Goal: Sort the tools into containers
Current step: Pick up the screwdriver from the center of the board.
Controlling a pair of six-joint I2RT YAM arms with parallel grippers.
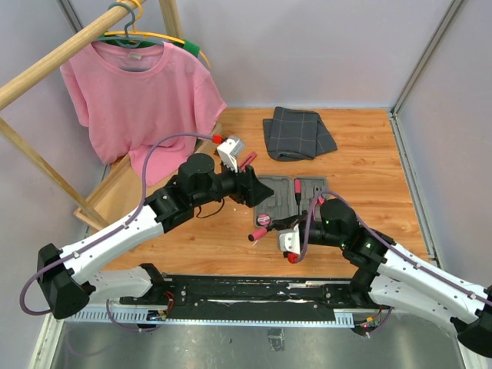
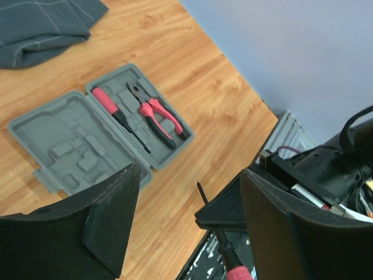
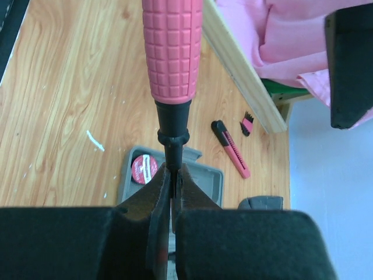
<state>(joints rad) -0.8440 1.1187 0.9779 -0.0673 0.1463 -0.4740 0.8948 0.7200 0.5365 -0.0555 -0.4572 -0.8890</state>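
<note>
From the top camera, the right gripper (image 1: 281, 227) held a pink-handled screwdriver (image 1: 260, 232) just in front of the open grey moulded plastic tool case (image 1: 307, 201), with the handle pointing left. It appeared to be off the wooden table (image 1: 369, 154). The left gripper (image 1: 257, 191) hung over the case's left edge and seemed to carry nothing. A folded grey cloth (image 1: 298, 132) lay further back, and a pink T-shirt (image 1: 138, 96) hung at the left.

In the left wrist view, that gripper's fingers (image 2: 111, 216) stood spread wide with nothing between them. Below, one half of the case held a second pink-and-black screwdriver (image 2: 111, 108) and pink-and-black pliers (image 2: 157, 116), side by side. The other half showed bare recesses.

In the right wrist view, the fingers were pressed together on the screwdriver's black shaft, just under the handle. Beneath it a round pink tape measure (image 3: 143, 168) sat in the case, and a pink-and-black utility knife (image 3: 231, 149) lay on the table beyond, apart from the case.

The step in hand looked like passing the screwdriver to the left gripper. The next move would call for the left gripper to close on it and the right to let go. The left gripper sat close enough that it could come in to take the screwdriver.
</note>
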